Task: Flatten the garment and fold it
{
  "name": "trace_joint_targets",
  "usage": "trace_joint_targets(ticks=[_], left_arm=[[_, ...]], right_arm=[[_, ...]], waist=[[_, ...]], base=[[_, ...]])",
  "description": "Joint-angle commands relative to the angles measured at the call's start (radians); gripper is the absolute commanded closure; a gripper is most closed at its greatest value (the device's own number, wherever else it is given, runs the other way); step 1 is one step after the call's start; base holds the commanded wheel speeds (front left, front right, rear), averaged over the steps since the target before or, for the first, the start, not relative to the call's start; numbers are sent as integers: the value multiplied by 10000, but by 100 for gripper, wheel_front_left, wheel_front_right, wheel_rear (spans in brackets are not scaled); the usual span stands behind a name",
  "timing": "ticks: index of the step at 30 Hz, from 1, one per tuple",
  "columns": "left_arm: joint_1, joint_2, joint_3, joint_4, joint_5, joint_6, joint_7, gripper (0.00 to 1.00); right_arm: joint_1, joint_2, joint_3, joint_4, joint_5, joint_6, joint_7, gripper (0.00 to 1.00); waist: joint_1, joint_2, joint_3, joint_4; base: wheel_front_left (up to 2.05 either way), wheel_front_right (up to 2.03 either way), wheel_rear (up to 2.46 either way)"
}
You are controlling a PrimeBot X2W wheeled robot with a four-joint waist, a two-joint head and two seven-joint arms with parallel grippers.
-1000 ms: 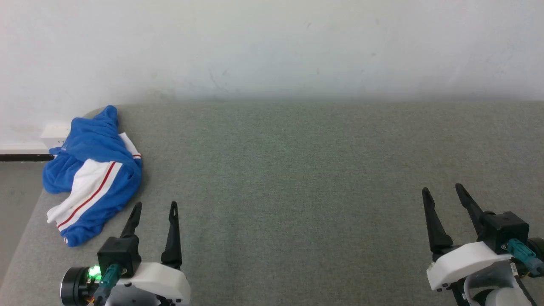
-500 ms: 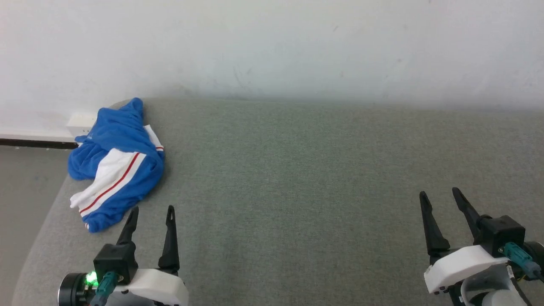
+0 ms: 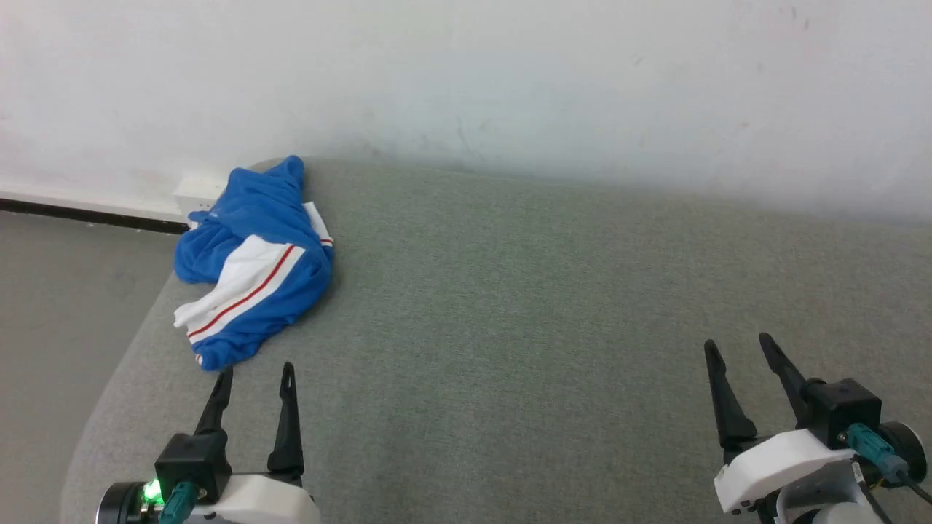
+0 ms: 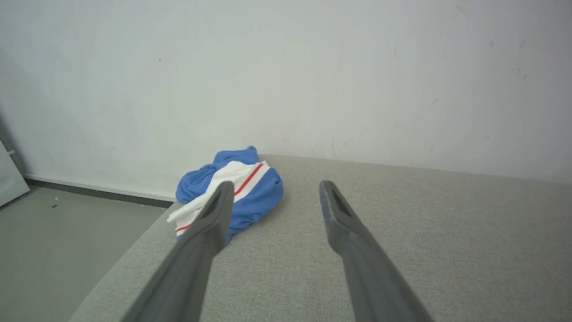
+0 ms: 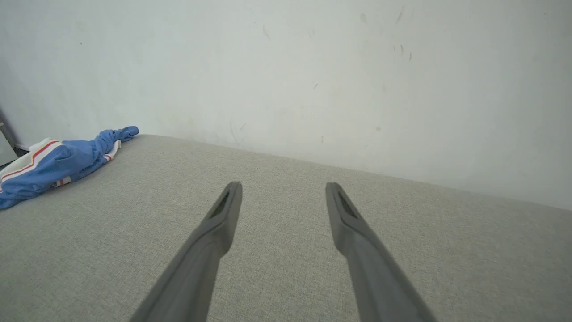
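Observation:
The garment (image 3: 251, 262) is a crumpled royal-blue heap with a white panel and a red stripe, lying at the far left corner of the grey padded surface (image 3: 510, 327). In the left wrist view the garment (image 4: 250, 192) sits ahead and left of the fingers. From the right wrist it appears as a low blue heap, the garment (image 5: 58, 163), at the far left. My left gripper (image 3: 257, 372) is open just in front of the garment, apart from it. My right gripper (image 3: 736, 348) stands open and empty at the lower right.
A white wall (image 3: 466, 80) rises directly behind the surface. The surface's rounded left edge (image 3: 124, 364) drops to a grey floor (image 3: 65, 291). A small white box (image 3: 196, 193) sits against the wall behind the garment.
The whole head view has shifted, so the camera has turned left: the garment now appears further right and higher. Both grippers stay open and sit slightly lower in view.

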Motion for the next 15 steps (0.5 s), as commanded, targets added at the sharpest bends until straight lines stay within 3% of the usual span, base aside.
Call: trace_joint_targets(ticks=[1,15], left_arm=[[185,-24,56,-10,-69,47,-97,0],[472,55,135,129,-173,-20,-390,0]], right_arm=[[142,20,26,80,91,-5,-118,0],[219,24,223,618,322,-6,-411,0]], waist=[[0,-2,-100,222],[0,-2,-378,1247]], base=[[0,0,0],[0,0,0]])
